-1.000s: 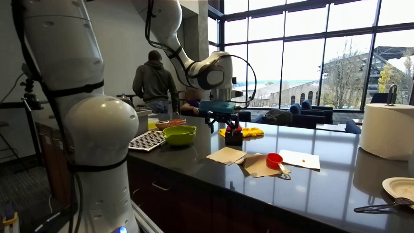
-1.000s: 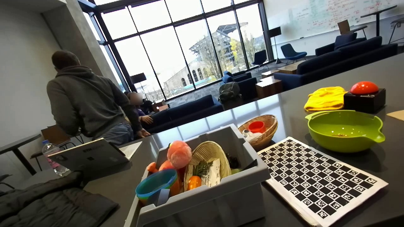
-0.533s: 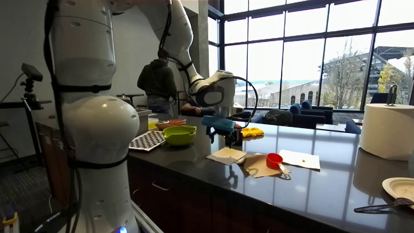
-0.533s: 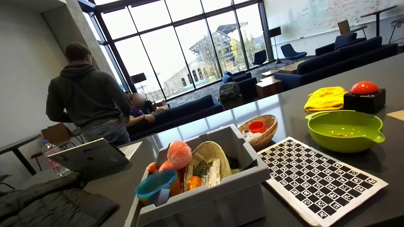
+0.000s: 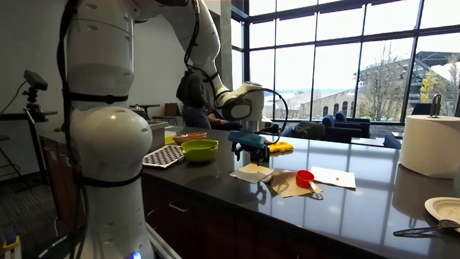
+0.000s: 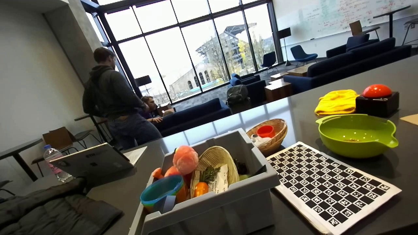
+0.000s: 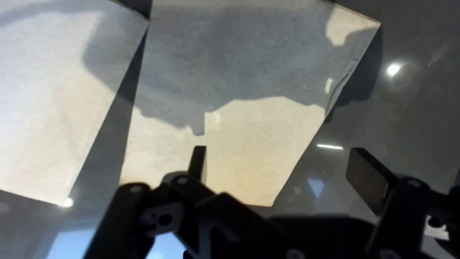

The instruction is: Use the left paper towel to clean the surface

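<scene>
Currently, the left paper towel (image 5: 248,174) lies on the dark counter (image 5: 359,214), just beside a second brown sheet (image 5: 284,186) bearing a red measuring cup (image 5: 304,176); above the towel's edge hangs the gripper (image 7: 283,171), fingers (image 7: 366,178) spread wide.

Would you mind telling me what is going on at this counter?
The robot seems about to pick up the left towel to clean the counter. Its gripper hangs open over the towel's edge, holding nothing. The towel lies on the counter, not yet gripped, while a red cup rests on the brown towel next to it.
</scene>
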### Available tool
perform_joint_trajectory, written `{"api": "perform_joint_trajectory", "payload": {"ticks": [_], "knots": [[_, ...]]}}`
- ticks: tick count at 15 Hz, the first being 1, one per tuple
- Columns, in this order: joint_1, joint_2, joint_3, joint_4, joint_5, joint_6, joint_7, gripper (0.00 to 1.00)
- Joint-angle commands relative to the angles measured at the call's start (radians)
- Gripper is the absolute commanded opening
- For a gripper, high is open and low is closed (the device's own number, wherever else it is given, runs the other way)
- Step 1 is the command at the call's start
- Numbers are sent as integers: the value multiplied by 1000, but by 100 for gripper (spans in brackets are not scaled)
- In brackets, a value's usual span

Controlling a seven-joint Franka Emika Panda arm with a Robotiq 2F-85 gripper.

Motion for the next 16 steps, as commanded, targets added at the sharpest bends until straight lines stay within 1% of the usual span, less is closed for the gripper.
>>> {"api": "perform_joint_trajectory", "payload": {"ticks": [1, 9, 16], "knots": [[-39, 31, 22, 18, -56, 14, -2, 100], [-80, 79, 48, 12, -115, 29, 2, 100], [-94, 75, 44, 3, -184, 28, 23, 100]]}}
